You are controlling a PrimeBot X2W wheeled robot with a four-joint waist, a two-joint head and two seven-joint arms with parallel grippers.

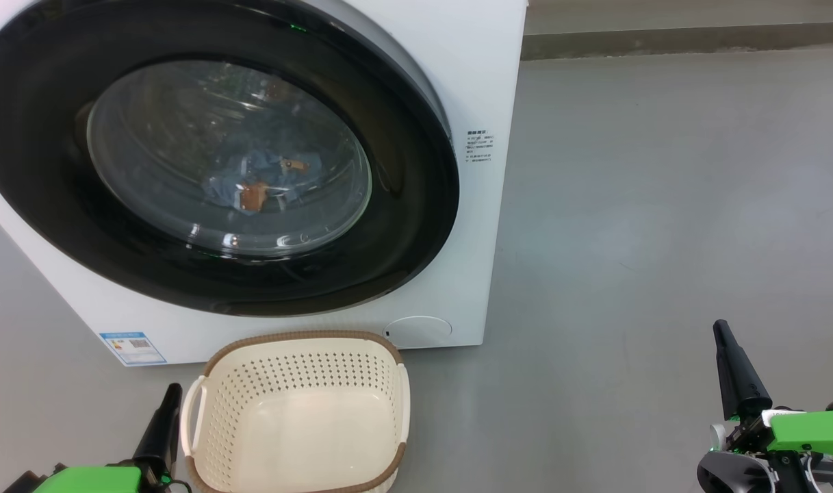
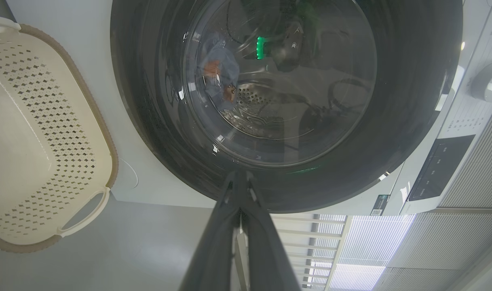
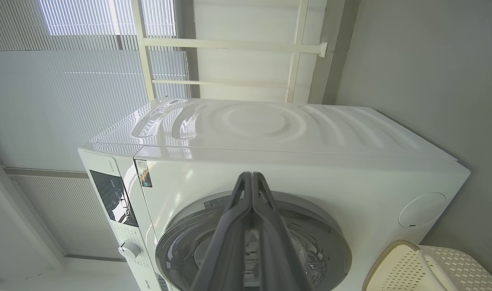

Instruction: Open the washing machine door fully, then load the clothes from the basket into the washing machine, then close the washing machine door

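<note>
- The big white washing machine stands on the grey floor.
- The washing machine door is closed flat against the front. Its black ring goes round the clear glass.
- The clothes lie inside the drum. The light blue cloth with brown bears shows through the glass.
- The basket sits on the floor just in front of the machine, below the door and near the round flap.
- The left gripper is at the bottom left, just beside the basket's white handle. Its two dark fingers are pressed together and hold nothing.
- The right gripper is at the bottom right, well apart from the basket. Its fingers are pressed together too and hold nothing.
</note>
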